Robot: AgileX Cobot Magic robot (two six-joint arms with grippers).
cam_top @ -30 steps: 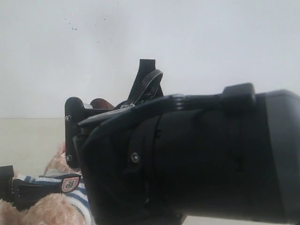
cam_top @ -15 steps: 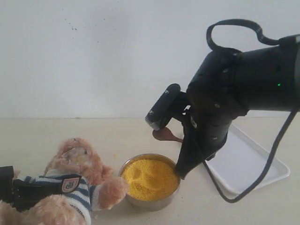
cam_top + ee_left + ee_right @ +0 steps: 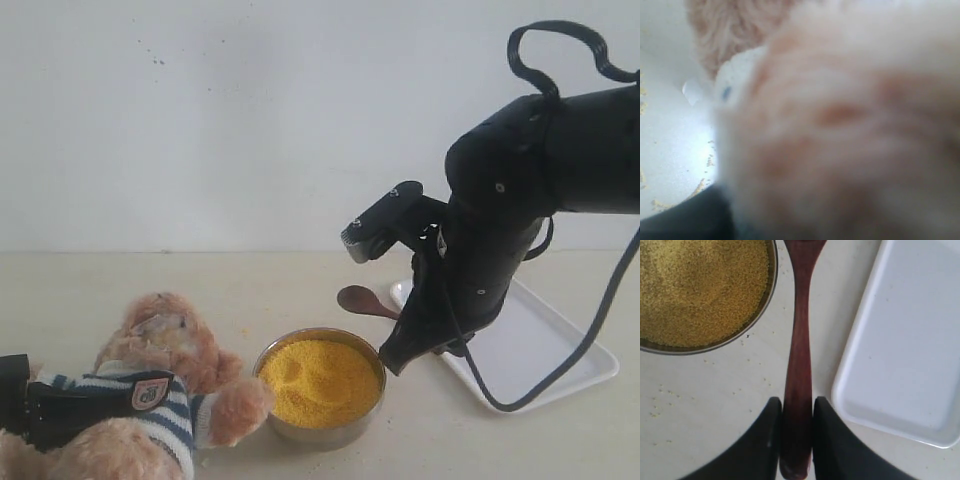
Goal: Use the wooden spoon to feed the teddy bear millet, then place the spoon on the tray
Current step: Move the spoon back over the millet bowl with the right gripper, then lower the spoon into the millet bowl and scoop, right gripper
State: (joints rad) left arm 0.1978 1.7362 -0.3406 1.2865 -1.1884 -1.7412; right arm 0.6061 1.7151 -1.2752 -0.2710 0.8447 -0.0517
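Note:
The teddy bear (image 3: 160, 365) leans at the lower left, its fur filling the blurred left wrist view (image 3: 840, 125). My left gripper (image 3: 60, 408) lies across its striped shirt, closed on the body; the jaws are hidden in fur. The steel bowl of millet (image 3: 320, 382) stands beside the bear's paw, also seen in the right wrist view (image 3: 700, 285). My right gripper (image 3: 796, 405) is shut on the handle of the wooden spoon (image 3: 799, 340). The spoon (image 3: 360, 299) hangs level between bowl and tray, above the table. The white tray (image 3: 545, 350) lies on the right, its rim (image 3: 850, 365) beside the handle.
Loose millet grains (image 3: 662, 395) dot the pale table around the bowl. A black cable (image 3: 575, 350) from the right arm droops over the tray. A white wall closes the back.
The right arm, which blocked the exterior view a second ago, has swung back to the right. The spoon has moved with it towards the tray. Bear and left gripper are still.

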